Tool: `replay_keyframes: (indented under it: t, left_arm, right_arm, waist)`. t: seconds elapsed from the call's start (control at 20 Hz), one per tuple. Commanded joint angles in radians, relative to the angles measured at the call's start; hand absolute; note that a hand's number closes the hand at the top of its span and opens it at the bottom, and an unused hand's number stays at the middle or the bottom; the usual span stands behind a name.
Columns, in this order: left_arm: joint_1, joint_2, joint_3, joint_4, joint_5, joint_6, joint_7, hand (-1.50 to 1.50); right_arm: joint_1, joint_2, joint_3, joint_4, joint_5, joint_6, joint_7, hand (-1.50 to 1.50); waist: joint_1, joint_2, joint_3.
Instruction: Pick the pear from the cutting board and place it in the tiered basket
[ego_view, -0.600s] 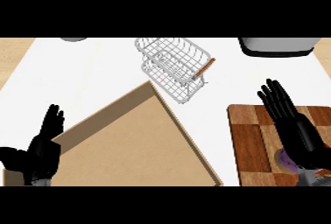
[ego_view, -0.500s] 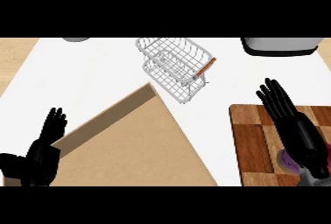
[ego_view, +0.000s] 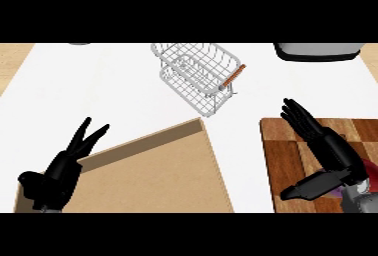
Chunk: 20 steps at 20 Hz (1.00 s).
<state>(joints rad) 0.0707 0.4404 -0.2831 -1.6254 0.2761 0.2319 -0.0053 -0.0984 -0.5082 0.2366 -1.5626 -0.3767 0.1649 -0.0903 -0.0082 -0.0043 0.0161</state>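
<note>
The right robot hand (ego_view: 326, 152) lies released over the board (ego_view: 284, 150), fingers straight and pointing up-left, thumb spread below. The pear (ego_view: 370, 169) shows only as a reddish patch at the view's right edge, beside that hand's palm and mostly hidden by it; whether the two touch cannot be told. The wire basket (ego_view: 193, 75) stands tilted on the white surface (ego_view: 103, 80), well apart from the board, its brown handle (ego_view: 234, 75) on the right side. The left robot hand (ego_view: 60, 172) rests released, fingers up, at the left corner of a wooden box (ego_view: 155, 175).
</note>
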Motion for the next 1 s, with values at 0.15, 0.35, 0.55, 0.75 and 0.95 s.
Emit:
replay_keyframes:
  t: [0.15, 0.35, 0.55, 0.75, 0.95]
  left_arm:
    - [-0.096, -0.071, -0.035, 0.127, 0.003, -0.093, -0.087, 0.00]
    - [-0.099, -0.065, -0.026, 0.132, -0.002, -0.082, -0.086, 0.00]
    - [-0.114, -0.050, -0.015, 0.097, 0.010, -0.074, -0.042, 0.00]
    - [-0.104, -0.056, -0.032, 0.109, 0.002, -0.084, -0.066, 0.00]
    - [-0.091, -0.079, -0.046, 0.107, -0.014, -0.062, -0.073, 0.00]
  right_arm:
    - [-0.001, -0.152, -0.108, -0.032, 0.028, 0.135, -0.127, -1.50]
    - [-0.065, -0.349, -0.153, -0.097, 0.138, 0.157, -0.039, -1.50]
    - [-0.108, -0.576, -0.130, -0.147, 0.313, 0.244, 0.041, -1.50]
    - [-0.120, -0.749, -0.107, -0.236, 0.425, 0.350, 0.080, -1.50]
    - [-0.050, -0.801, -0.081, -0.339, 0.468, 0.405, 0.121, -1.50]
  waist:
    - [-0.015, 0.005, -0.017]
    - [-0.031, 0.002, -0.021]
    - [-0.032, 0.001, -0.025]
    - [-0.038, 0.002, -0.024]
    - [-0.034, -0.002, -0.019]
